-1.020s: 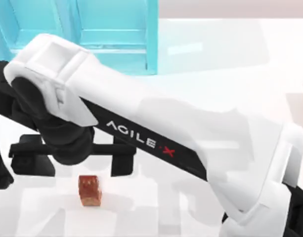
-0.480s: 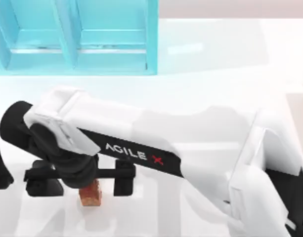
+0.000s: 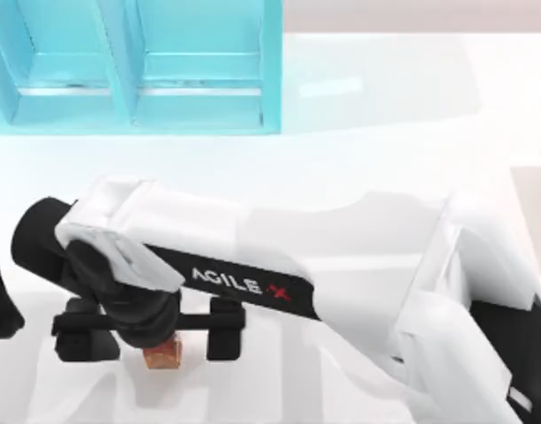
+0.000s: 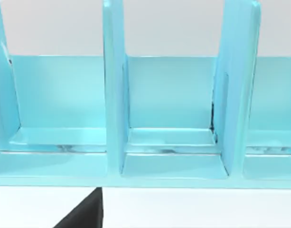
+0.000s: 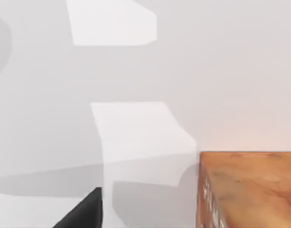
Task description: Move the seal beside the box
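Seal (image 3: 161,354) is straddled at the top view's lower left by the right gripper (image 3: 152,340), fingers spread apart for gripping, box (image 3: 133,66) at upper left.

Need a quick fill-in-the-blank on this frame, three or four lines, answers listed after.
1. In the top view, the right gripper sits directly over the ____.
2. The seal is reddish-brown and rests on the white ____.
3. The box at the table's far edge is coloured ____.
4. The fingers stand on either side of the seal, so the right gripper is ____.

Missing words: seal; table; light blue; open
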Robot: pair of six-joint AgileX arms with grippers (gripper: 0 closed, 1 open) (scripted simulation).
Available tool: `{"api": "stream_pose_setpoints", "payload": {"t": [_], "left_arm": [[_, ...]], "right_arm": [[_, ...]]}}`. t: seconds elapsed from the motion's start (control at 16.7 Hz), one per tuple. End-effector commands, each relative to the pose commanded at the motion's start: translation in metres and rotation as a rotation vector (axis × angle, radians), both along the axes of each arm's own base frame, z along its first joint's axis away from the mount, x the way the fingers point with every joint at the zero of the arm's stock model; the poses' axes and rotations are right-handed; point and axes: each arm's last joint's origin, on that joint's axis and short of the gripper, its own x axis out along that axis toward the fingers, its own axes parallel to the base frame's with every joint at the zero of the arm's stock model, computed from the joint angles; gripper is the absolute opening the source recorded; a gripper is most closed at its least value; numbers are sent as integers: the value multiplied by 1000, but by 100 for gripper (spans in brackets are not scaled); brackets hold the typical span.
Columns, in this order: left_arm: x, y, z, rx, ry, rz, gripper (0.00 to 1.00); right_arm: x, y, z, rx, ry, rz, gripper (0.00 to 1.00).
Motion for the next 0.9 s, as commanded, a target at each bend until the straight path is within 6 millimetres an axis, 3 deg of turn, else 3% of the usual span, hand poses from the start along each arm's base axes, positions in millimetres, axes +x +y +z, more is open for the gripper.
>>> {"api": "stream_pose_setpoints", "payload": {"t": [0.78,0.9], "left_arm": [[0,0,0,0,0,0,100],[0,0,0,0,0,0,100]], "right_arm": [[0,0,0,0,0,0,2],[0,0,0,0,0,0,0]]}}
